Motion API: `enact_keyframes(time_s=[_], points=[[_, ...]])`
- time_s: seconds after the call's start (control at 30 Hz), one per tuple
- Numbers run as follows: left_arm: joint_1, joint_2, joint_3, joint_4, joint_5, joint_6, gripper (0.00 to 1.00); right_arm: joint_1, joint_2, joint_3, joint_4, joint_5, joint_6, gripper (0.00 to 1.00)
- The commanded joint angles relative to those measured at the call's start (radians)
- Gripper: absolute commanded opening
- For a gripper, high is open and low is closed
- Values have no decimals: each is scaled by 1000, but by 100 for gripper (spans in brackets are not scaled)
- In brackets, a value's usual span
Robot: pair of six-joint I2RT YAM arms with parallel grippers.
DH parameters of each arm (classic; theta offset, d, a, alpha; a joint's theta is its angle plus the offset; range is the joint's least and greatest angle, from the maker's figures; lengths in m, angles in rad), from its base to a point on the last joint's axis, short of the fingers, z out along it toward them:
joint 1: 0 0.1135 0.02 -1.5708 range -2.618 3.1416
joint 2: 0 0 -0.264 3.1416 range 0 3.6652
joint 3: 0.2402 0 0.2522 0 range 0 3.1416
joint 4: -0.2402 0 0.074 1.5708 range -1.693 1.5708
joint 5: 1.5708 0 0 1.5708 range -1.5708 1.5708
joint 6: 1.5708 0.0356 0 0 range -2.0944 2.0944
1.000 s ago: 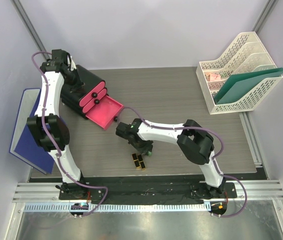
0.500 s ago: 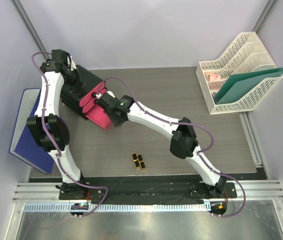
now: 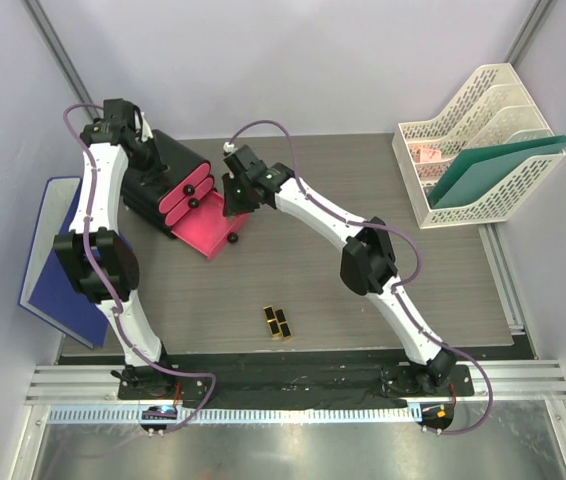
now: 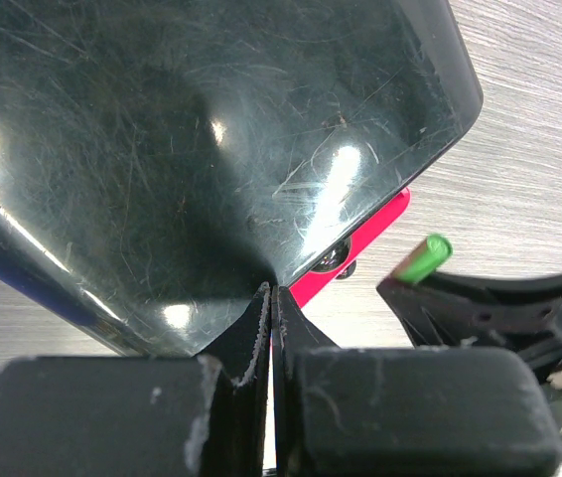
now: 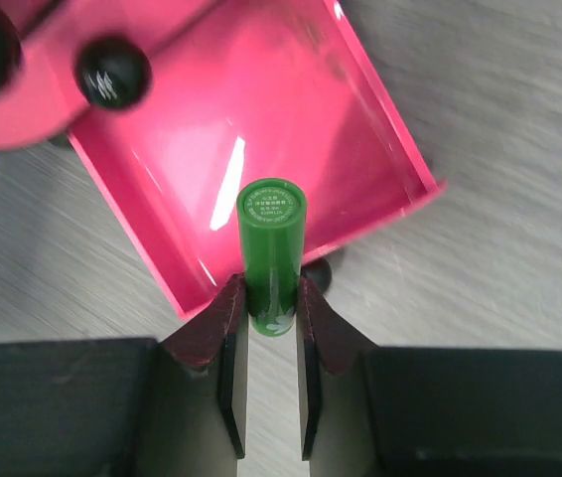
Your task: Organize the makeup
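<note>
1. Right gripper is closed narrowly on the green tube. It pinches the tube's lower end between both pads, and most of the tube sticks out sideways from the fingertips.
2. That tube's long axis runs across the fingers, pointing sideways out of the jaws towards the open pink drawer.
3. The drawer is pulled out of the black box, which stands near the far left corner of the desk. The drawer's outer wall faces the desk's middle.
4. In the right wrist view, the tube's free end hangs over the drawer floor just inside that outer wall, not touching it. The pinched end sits above the wall's rim.
5. The drop spot therefore lies ahead of and below the tool. My judgement is that a short push further over the floor, or a tilt downward, is needed so the tube lands inside rather than on the rim.
6. Left gripper has its jaws pressed together on nothing, with the tips at the box's glossy edge. The right arm is the one placed for this drop.
7. The lipsticks lie near the middle of the desk's near edge, well apart from the drawer and not yet sorted.
</note>
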Motion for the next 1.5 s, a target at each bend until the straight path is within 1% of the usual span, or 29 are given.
enact_keyframes(time_s=[0.0, 0.03, 0.07, 0.13, 0.23, 0.27, 0.37, 0.47, 0.57, 0.6, 0.63, 0.7, 0.73, 0.8, 0.83, 0.9, 0.93, 1.03, 1.17, 1.27, 1.4, 1.47], points=[[-9, 43, -48, -120, -39, 23, 0, 3, 30, 67, 117, -100, 77, 27], [-9, 43, -48, -118, -39, 23, 0, 3, 39, 67, 121, -110, 85, 30], [-10, 43, -46, -120, -39, 23, 0, 3, 43, 63, 128, -117, 97, 36], [-9, 44, -45, -122, -38, 23, 0, 3, 48, 55, 141, -130, 111, 41], [-9, 46, -39, -123, -39, 23, 0, 1, 54, 49, 152, -142, 126, 57], [-9, 46, -37, -123, -39, 23, 0, 3, 53, 49, 152, -142, 128, 65], [-10, 49, -31, -126, -39, 23, 0, 3, 21, 34, 154, -117, 114, 75], [-9, 49, -28, -126, -39, 23, 0, 1, -27, -2, 152, -87, 86, 76], [-10, 50, -25, -126, -33, 20, 0, 0, -119, -86, 106, -65, 30, 76], [-10, 50, -25, -126, -32, 20, 0, -2, -172, -113, 86, -58, 8, 76], [-9, 50, -23, -125, -32, 20, 0, 1, -196, -171, 33, -47, -30, 76], [-10, 50, -23, -125, -33, 18, 0, 3, -266, -235, -27, -42, -72, 75], [-10, 47, -25, -123, -33, 18, 0, 7, -291, -302, -58, -33, -108, 75], [-10, 49, -25, -125, -27, 18, 0, 16, -328, -371, -151, -28, -141, 74], [-10, 49, -28, -126, -26, 20, 0, 32, -367, -441, -208, -24, -171, 74], [-10, 47, -33, -123, -22, 18, 0, 50, -404, -511, -256, -27, -190, 74], [-10, 47, -40, -120, -22, 18, 0, 59, -435, -575, -286, -31, -193, 74], [-10, 53, -48, -118, -22, 20, 0, 111, -472, -659, -342, -71, -193, 74], [-9, 58, -50, -117, -19, 18, 0, 186, -469, -693, -409, -93, -185, 73], [-10, 61, -46, -117, -19, 18, 0, 219, -457, -698, -448, -120, -184, 71], [-12, 59, -53, -114, -18, 18, 0, 279, -423, -686, -495, -97, -213, 69], [-12, 58, -59, -106, -16, 18, 0, 288, -402, -686, -514, -93, -228, 66]])
